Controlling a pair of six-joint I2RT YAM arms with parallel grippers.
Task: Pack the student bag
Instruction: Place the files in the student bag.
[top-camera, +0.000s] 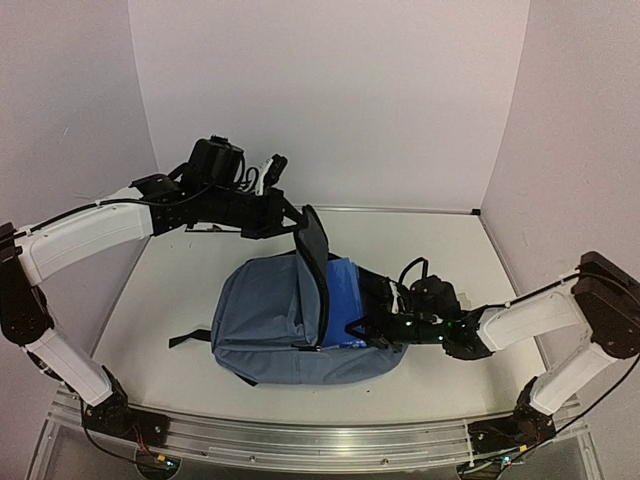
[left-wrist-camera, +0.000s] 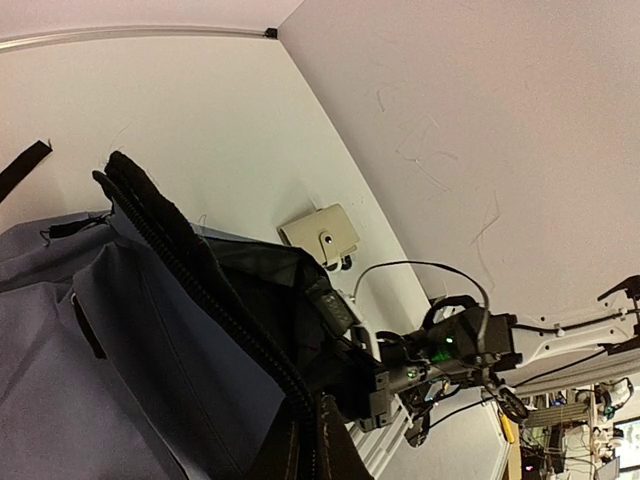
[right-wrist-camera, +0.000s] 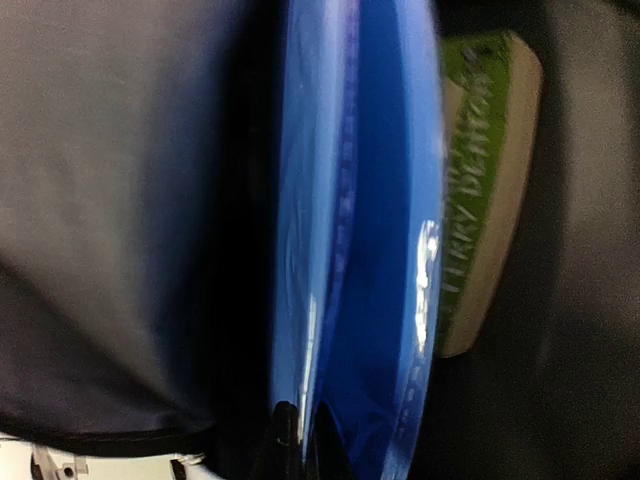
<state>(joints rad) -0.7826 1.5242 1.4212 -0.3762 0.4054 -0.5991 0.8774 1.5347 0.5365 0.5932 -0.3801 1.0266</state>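
1. At the middle of the white table (top-camera: 170, 280), the student bag (top-camera: 275, 320) is seen lying flat, with its opening turned toward the right arm.
2. The bag's dark-lined flap (top-camera: 315, 260) is held upright above the main compartment. Its zipper edge is clamped between the closed fingers of the left gripper (top-camera: 297, 222). In the left wrist view the zipper track can be followed straight into those fingers.
3. A flat blue folder (top-camera: 346, 290) is stood in the mouth of the bag, just beside the upright flap. Part of it is sunk into the bag and part shows above the slate-blue fabric.
4. The right gripper (top-camera: 366, 324) is placed at the lower edge of the blue folder. In the right wrist view its dark fingertips appear to be pinched on the folder's edge, though that corner is blurred and the grip cannot be judged firmly.
5. Just beside the blue folder, against the dark lining, a green-spined book (right-wrist-camera: 480, 190) with white lettering is seen in the right wrist view.
6. Beyond the flap, a small cream box (left-wrist-camera: 320, 235) is seen on the table in the left wrist view.
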